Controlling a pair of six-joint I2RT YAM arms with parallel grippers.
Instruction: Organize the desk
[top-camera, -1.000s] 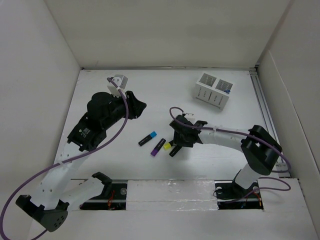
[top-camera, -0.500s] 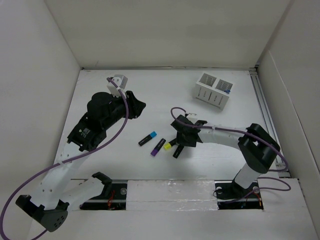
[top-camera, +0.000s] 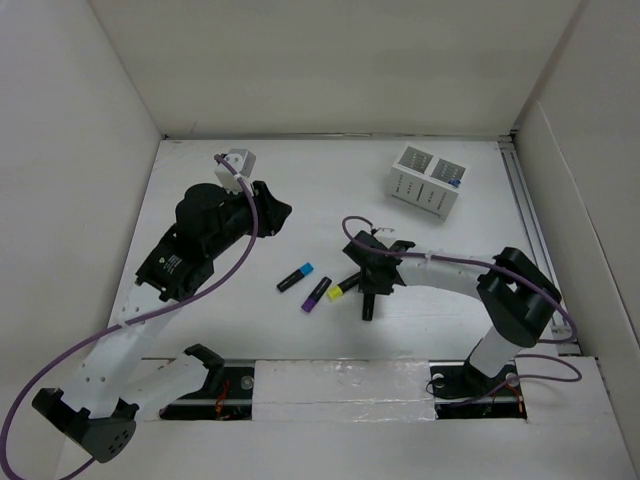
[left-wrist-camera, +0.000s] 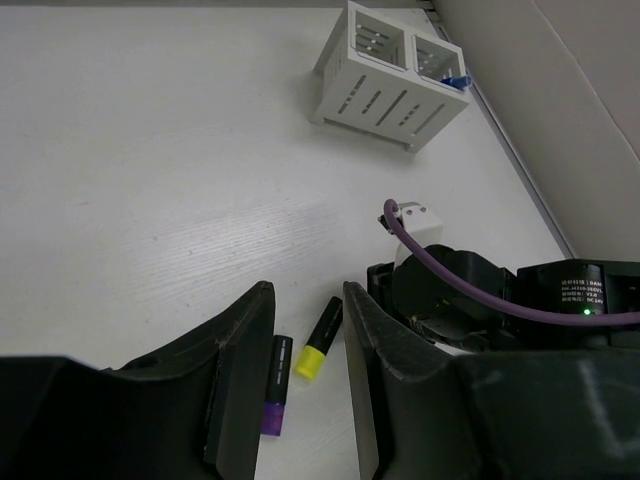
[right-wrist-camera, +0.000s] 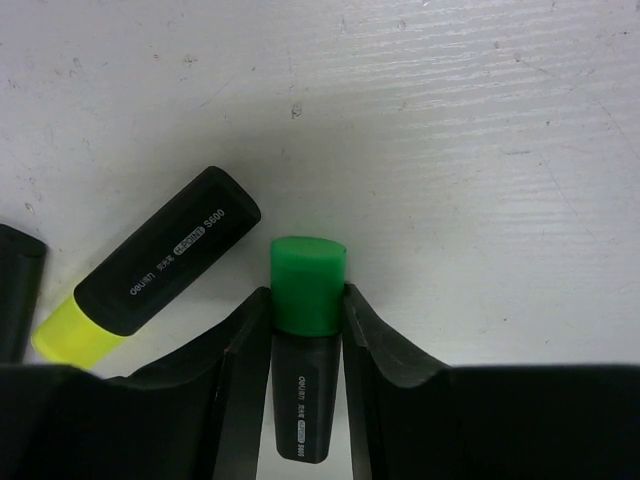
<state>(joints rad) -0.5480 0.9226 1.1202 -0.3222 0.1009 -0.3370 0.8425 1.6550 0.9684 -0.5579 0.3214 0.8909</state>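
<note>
On the white desk (top-camera: 320, 190) lie three black highlighters side by side: a blue-capped one (top-camera: 296, 277), a purple-capped one (top-camera: 316, 294) and a yellow-capped one (top-camera: 342, 288). My right gripper (top-camera: 368, 287) is low over the desk just right of them, shut on a green-capped highlighter (right-wrist-camera: 308, 290); both fingers press its cap, and its black body (top-camera: 368, 306) points toward the near edge. The yellow one (right-wrist-camera: 150, 265) lies just left of it. My left gripper (top-camera: 276, 215) hovers higher to the left, open with nothing between its fingers (left-wrist-camera: 245, 340).
A white slotted two-compartment holder (top-camera: 427, 180) stands at the back right, with something blue (top-camera: 452, 183) in its right compartment. White walls enclose the desk on three sides. A metal rail (top-camera: 530, 230) runs along the right edge.
My right gripper has closed onto the green-capped highlighter, which swung from a diagonal lie beside the yellow one to point at the near edge. The left arm has stayed put.
</note>
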